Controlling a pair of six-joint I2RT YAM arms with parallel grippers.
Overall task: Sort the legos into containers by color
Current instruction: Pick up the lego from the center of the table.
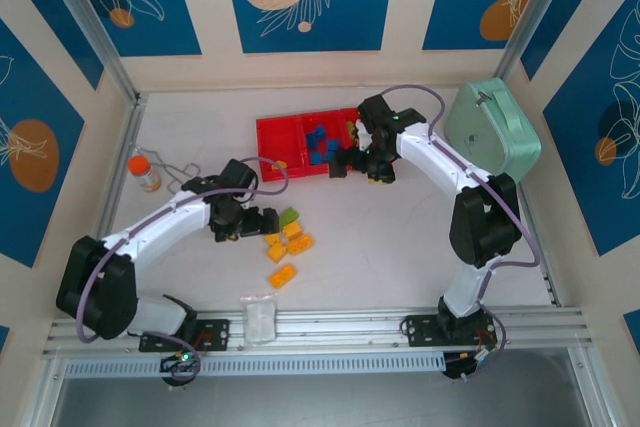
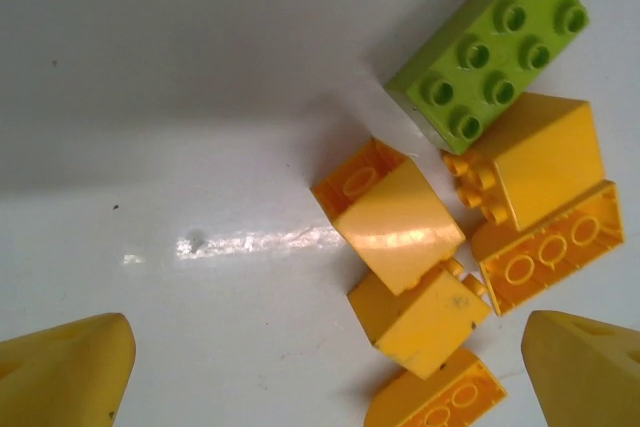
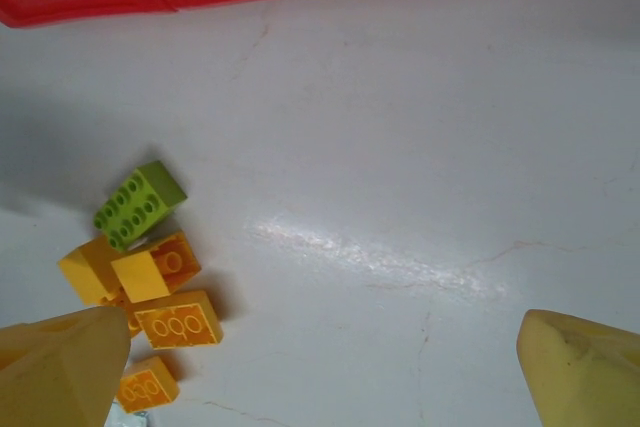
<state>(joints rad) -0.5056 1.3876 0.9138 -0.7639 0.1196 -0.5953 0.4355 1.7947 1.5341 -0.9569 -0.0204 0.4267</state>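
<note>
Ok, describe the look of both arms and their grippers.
The left arm and right arm each have smooth white shell links between bulky black joints, with a pale purple cable looping alongside. The left gripper and right gripper have black bodies. Their wedge-shaped fingertips are yellow.

Red tray [image 1: 278, 135] of three joined bins in a row, at the far middle of the table. Several blue bricks [image 1: 322, 143] lie heaped in its centre bin, and a single yellow brick [image 1: 282, 163] sits at the near edge of the left bin. Well apart from the tray, toward the front, a loose cluster lies on the white surface. A lime green brick [image 2: 490, 52], studs up, lies with some five orange-yellow bricks [image 2: 398, 215], several tipped over and three showing hollow undersides.
</note>
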